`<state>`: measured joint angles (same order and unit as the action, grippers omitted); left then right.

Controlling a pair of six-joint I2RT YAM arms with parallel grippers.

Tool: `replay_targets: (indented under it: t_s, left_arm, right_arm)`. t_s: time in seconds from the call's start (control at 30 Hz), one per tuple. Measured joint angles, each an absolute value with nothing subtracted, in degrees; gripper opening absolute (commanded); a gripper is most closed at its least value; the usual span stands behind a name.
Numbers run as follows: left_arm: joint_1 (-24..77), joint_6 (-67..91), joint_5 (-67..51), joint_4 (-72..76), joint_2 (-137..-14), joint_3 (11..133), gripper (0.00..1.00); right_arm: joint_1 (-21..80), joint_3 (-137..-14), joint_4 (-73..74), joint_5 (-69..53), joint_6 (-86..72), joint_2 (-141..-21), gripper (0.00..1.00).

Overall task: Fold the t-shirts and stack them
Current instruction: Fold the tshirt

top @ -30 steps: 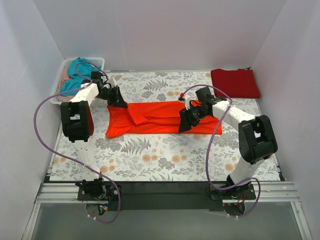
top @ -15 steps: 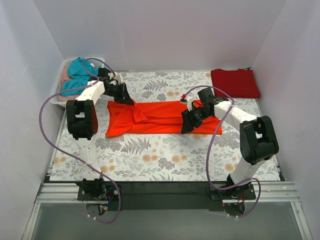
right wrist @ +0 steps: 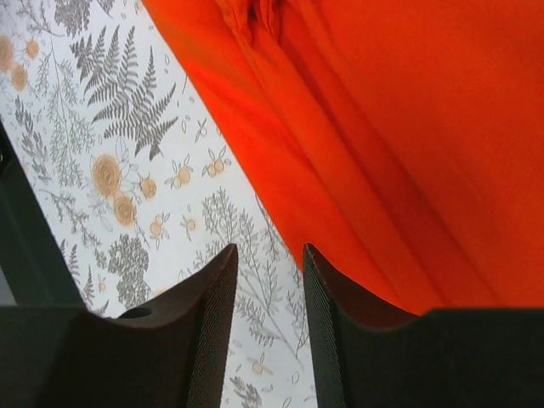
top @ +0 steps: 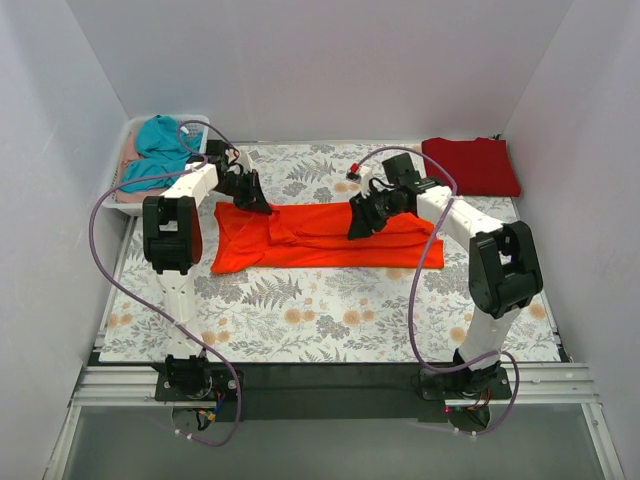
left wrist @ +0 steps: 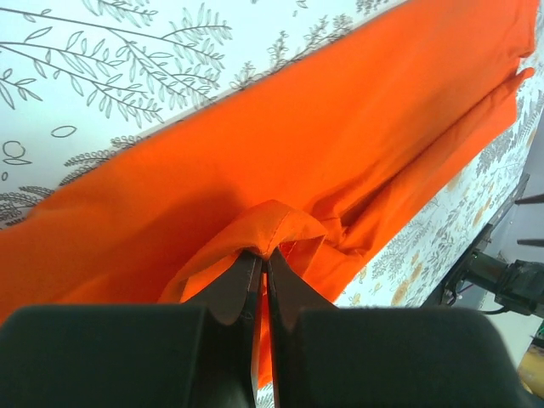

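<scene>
orange-red t-shirt (top: 320,240) is spread across the middle of the frame on the floral cloth (top: 300,310). a raised fold near its upper left edge is pinched by the closed left gripper (left wrist: 264,255). the right gripper (right wrist: 269,253) is held narrowly apart, nothing between, beside the shirt's edge. the crimson t-shirt (top: 470,166) is seen folded at upper right.

1. Nothing readable here tbh: no text, labels, brands or numbers in any view.
2. The orange-red t-shirt (top: 310,242) and crimson t-shirt (top: 470,168) are plain cloth; the tablecloth (top: 300,320) just has ferns and flowers.
</scene>
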<state>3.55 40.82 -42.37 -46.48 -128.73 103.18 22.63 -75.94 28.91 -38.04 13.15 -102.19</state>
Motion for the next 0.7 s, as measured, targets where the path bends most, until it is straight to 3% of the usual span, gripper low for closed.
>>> replay_targets:
  t_s: [0.07, 0.17, 0.7]
  left_arm:
    - [3.5, 40.9, -42.2, -46.5, -129.8, 103.7, 0.00]
    - [3.5, 41.0, -41.9, -47.0, -130.4, 104.1, 0.00]
    - [3.3, 41.0, -41.1, -47.6, -130.8, 105.4, 0.00]
  right_arm:
    - [24.5, -78.3, 27.1, -37.1, 12.5, -103.7, 0.55]
    - [28.3, -82.3, 24.5, -34.6, 12.3, -106.6, 0.61]
    - [45.6, -95.6, 17.7, -21.5, 20.5, -120.0, 0.71]
